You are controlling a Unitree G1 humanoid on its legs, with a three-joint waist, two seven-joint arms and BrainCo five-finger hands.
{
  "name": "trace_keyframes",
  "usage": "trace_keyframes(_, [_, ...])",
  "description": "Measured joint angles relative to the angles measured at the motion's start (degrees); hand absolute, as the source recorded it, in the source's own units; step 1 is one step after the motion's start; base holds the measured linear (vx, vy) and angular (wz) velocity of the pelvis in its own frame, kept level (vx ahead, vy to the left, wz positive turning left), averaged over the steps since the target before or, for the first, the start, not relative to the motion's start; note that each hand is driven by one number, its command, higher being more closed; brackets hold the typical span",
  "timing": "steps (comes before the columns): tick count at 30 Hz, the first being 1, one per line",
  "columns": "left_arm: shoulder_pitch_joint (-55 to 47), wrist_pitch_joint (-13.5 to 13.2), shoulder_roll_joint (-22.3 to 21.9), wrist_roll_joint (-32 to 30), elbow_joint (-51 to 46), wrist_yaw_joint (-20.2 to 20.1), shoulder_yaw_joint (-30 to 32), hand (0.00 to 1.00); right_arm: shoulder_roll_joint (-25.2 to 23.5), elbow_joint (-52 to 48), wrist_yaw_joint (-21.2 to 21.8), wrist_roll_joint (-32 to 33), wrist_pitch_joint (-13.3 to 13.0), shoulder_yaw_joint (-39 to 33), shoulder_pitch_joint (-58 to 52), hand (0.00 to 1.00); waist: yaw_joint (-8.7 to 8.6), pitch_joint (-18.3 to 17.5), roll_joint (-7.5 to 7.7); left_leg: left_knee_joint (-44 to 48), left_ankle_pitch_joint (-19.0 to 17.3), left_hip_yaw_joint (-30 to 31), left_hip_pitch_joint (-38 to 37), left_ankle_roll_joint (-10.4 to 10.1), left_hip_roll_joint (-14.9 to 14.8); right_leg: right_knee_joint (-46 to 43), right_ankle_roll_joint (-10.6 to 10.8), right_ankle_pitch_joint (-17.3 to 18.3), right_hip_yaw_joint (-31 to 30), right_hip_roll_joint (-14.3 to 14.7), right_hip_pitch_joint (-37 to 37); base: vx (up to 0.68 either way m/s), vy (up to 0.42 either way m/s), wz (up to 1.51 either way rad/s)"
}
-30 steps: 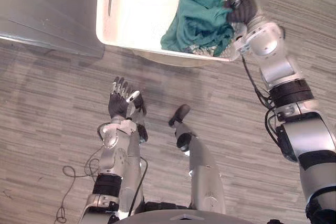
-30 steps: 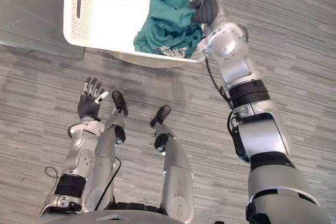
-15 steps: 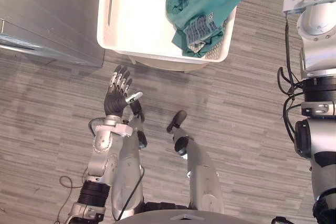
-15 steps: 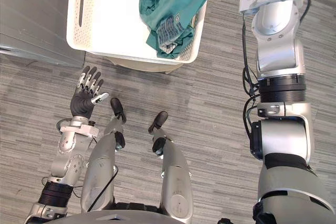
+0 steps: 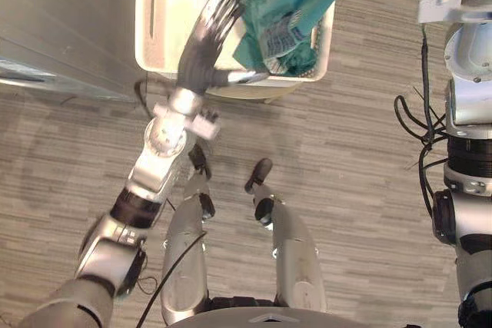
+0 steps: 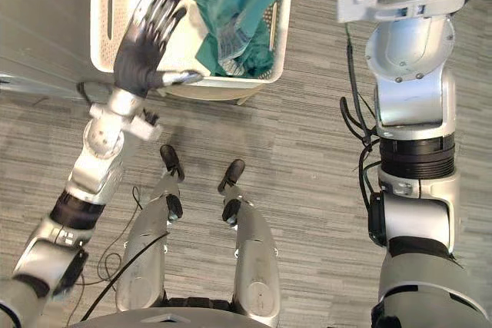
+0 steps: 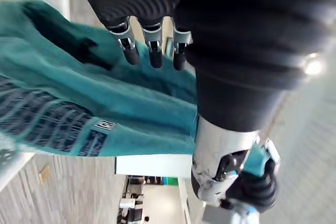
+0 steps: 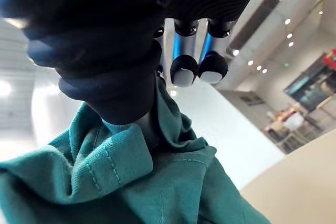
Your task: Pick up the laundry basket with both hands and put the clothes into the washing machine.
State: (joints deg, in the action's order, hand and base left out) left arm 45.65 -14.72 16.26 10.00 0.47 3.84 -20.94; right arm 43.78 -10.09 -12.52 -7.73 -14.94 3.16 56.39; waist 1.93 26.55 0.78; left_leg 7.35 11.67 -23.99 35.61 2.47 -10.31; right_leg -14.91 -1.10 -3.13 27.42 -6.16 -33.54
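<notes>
clothing, a teal garment [image 5: 286,1], hangs from the right hand [image 8: 105,51], whose fingers pinch its top fold. its lower end trails in the white basket [image 5: 163,51] on a stool beneath that hand. the left hand [image 5: 206,36], fingers spread and holding nothing, reaches just beside the cloth. by my judgement the garment is partly out, and loading the washing machine is not yet done.

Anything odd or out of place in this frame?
No. The basket sits on a stool, unlifted, while the right hand grips the teal garment and holds it raised, its lower end hanging into the basket. The left hand, open, reaches toward the cloth.
</notes>
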Motion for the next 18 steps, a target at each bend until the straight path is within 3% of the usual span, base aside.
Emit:
trace_keyframes(4, [10.2, 1.2, -2.9, -12.8, 10.4, 3.0, -4.8, 0.0, -3.8, -2.0, 1.2, 3.8, 0.0, 3.8, 5.0, 1.0, -1.24, -0.1, 0.76, 0.4, -0.3, -0.7, -1.2, -0.3, -0.3, 1.7, 0.1, -1.0, -0.7, 0.5, 1.5, -0.03, -0.016, -0.12])
trace_keyframes(6, [12.7, 1.9, -5.1, -17.3, 15.4, 3.3, -5.1, 0.0, -6.3, -2.8, 1.4, 5.1, 0.1, 4.6, 5.1, 1.0, -1.28, -0.7, 1.8, 0.3, -0.4, -1.3, -1.7, -0.4, -0.4, 1.7, 0.1, -1.0, -1.4, 0.6, 1.6, -0.04, -0.039, -0.13])
trace_keyframes(9, [16.5, 3.4, -7.7, -23.9, 25.9, 4.7, -5.1, 0.0, -11.1, -2.4, 2.2, 6.3, 1.4, 6.3, 5.1, 1.0, -2.7, -1.7, 3.58, 0.6, -0.4, -1.3, -1.9, -0.4, -0.5, 2.3, -0.4, -1.6, -1.5, 0.8, 2.0, -0.03, -0.04, -0.03])
trace_keyframes(12, [17.6, 6.2, -10.7, -30.7, 34.9, 4.9, -3.6, 0.0, -14.4, 0.4, 2.5, 8.5, 3.0, 6.9, 5.1, 1.0, -3.0, -1.8, 4.12, 0.5, -0.3, -1.3, -3.2, -0.3, -0.3, 2.8, -0.5, -1.9, -1.5, 0.8, 3.6, -0.04, -0.027, 0.02])
trace_keyframes(16, [15.9, 10.2, -11.0, -32.8, 36.6, 4.6, -0.9, 0.0, -18.0, 2.7, 2.6, 10.6, 6.5, 7.4, 5.1, 1.0, -2.38, -1.8, 4.19, -2.5, 0.3, -1.3, -5.6, -1.7, 0.7, 4.1, -0.8, -1.4, -3.0, 0.9, 4.6, -0.07, -0.038, -0.02])
trace_keyframes(18, [14.7, 10.4, -11.2, -32.9, 36.7, 4.6, 0.8, 0.0, -19.1, 2.7, 2.8, 12.3, 7.4, 7.4, 5.1, 1.0, -2.37, -1.8, 4.2, -4.2, 0.9, -1.3, -6.5, -2.1, 1.4, 4.5, -0.1, -1.9, -3.3, 0.9, 4.9, -0.06, -0.053, -0.04])
